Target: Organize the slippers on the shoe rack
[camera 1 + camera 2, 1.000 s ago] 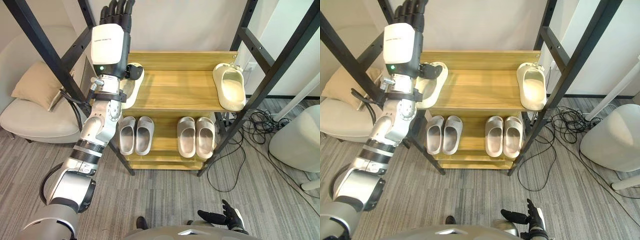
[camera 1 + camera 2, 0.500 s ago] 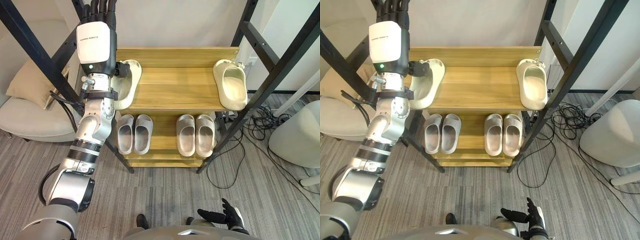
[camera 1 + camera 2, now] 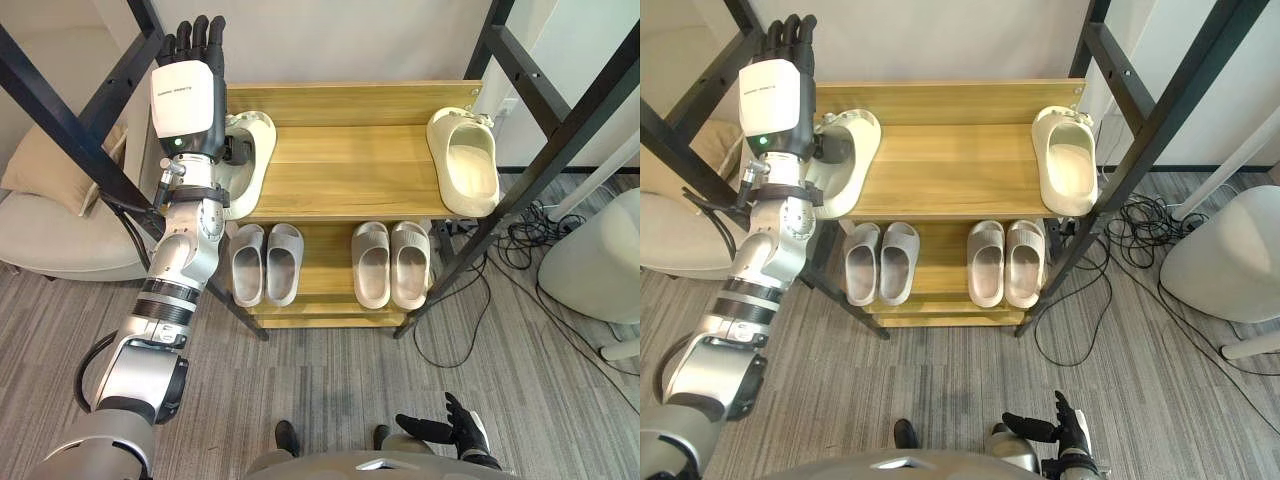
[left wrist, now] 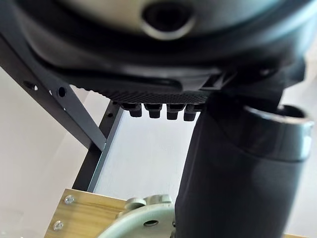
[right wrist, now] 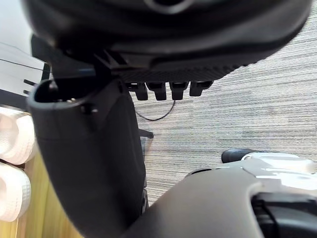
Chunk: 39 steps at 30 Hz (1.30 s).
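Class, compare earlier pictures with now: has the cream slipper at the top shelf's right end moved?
No. The cream slipper keeps its place at the right end of the top shelf; the whole view shifted with the camera.

left hand (image 3: 187, 95) | drawn back, lower | cream slipper (image 3: 256, 182) further onto top shelf (image 3: 350, 170)

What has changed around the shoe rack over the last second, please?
The left hand, fingers straight, has eased toward the robot's left at the left end of the top shelf, uncovering more of the cream slipper by its thumb. The view itself shifted a little too. Nothing was visibly grasped or let go. The other cream slipper, the two grey pairs below and the right hand stayed put.
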Available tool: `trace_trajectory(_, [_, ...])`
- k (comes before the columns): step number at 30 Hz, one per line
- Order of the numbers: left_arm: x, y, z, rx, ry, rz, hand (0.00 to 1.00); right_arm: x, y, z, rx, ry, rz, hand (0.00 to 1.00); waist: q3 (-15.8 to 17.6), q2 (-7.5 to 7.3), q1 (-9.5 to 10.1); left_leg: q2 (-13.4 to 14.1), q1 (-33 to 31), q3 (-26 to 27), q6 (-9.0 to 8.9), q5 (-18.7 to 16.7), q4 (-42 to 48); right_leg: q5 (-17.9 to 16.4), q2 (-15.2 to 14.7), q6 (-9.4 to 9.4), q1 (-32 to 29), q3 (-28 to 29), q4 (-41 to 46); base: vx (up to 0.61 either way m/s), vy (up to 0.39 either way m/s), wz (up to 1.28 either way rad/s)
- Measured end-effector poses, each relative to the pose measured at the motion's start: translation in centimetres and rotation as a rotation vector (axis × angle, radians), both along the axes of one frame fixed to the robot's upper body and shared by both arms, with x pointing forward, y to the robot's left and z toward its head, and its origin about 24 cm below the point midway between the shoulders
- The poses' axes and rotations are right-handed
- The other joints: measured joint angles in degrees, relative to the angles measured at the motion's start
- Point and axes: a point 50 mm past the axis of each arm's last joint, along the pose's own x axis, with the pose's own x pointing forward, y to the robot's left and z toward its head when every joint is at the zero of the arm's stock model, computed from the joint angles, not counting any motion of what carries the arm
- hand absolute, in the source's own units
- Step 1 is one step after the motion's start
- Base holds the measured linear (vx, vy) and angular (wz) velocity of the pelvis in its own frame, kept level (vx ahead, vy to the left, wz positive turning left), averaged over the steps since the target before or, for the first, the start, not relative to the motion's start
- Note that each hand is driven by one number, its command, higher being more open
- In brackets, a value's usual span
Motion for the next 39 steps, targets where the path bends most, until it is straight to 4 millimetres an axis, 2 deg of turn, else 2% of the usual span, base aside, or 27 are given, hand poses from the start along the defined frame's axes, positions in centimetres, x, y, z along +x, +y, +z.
trace_trajectory(3, [0.0, 0.1, 0.0, 0.0, 0.001, 0.006, 1.0, 0.0, 0.0, 0.0, -0.014, 0.0, 0.002, 1.0, 0.0, 0.0, 0.01, 0.0, 0.0, -0.03, 0.0, 0.0, 0.0, 0.02, 0.01, -0.03, 0.08, -0.06, -0.12, 0.0, 0.0, 0.0])
trace_trajectory(4, [0.0, 0.1, 0.0, 0.0, 0.003, 0.01, 0.0, 0.1, 0.0, 0.0, -0.023, 0.001, 0.011, 1.0, 0.0, 0.0, 0.01, 0.0, 0.0, -0.04, 0.0, 0.0, 0.0, 0.03, 0.01, -0.05, 0.11, -0.09, -0.13, 0.0, 0.0, 0.0])
trace_trajectory(12, [0.7, 0.9, -1.2, -0.001, 0.066, 0.041, 0.0, 0.1, 0.0, 0.0, -0.025, 0.0, 0.014, 1.0, 0.01, 0.01, -0.09, -0.02, 0.0, -0.16, 0.0, 0.0, 0.0, 0.35, 0.0, -0.12, 0.04, -0.15, -0.15, -0.03, 0.012, 0.0])
trace_trajectory(18, [1.3, 0.7, -0.4, 0.026, 0.078, 0.018, 0.0, 0.2, 0.1, 0.1, -0.026, -0.01, 0.013, 1.0, 0.03, 0.08, -0.37, -0.01, -0.9, 0.27, 0.02, 0.01, -0.01, 0.98, 0.02, 0.06, -1.19, 0.53, -0.27, -0.03, 0.018, -0.05])
trace_trajectory(27, [1.4, 0.5, -0.2, 0.031, 0.087, -0.002, 0.0, 0.2, 0.0, 0.1, -0.033, -0.009, 0.008, 1.0, 0.02, 0.11, -0.48, -0.03, -0.73, 0.39, 0.09, 0.07, 0.02, 1.47, 0.05, -0.31, -0.68, 0.52, -0.96, 0.0, 0.002, 0.0])
trace_trajectory(34, [1.2, -1.4, -0.7, -0.014, 0.087, -0.092, 0.0, 0.3, 0.0, 0.0, -0.036, 0.002, 0.008, 1.0, 0.09, 0.25, -0.66, -0.15, 0.13, -0.06, 0.34, 0.24, 0.01, 1.59, -0.08, -0.48, 0.46, -0.02, -1.05, -0.03, 0.011, 0.03])
trace_trajectory(39, [0.8, -4.3, -1.6, -0.023, 0.102, -0.208, 0.0, 0.5, -0.2, -0.1, -0.041, 0.013, 0.008, 1.0, 0.25, 0.56, -0.75, -0.32, 0.14, -0.22, 0.59, 0.41, -0.02, 1.72, -0.26, -0.28, 0.46, -0.13, -0.92, -0.04, 0.015, 0.02])
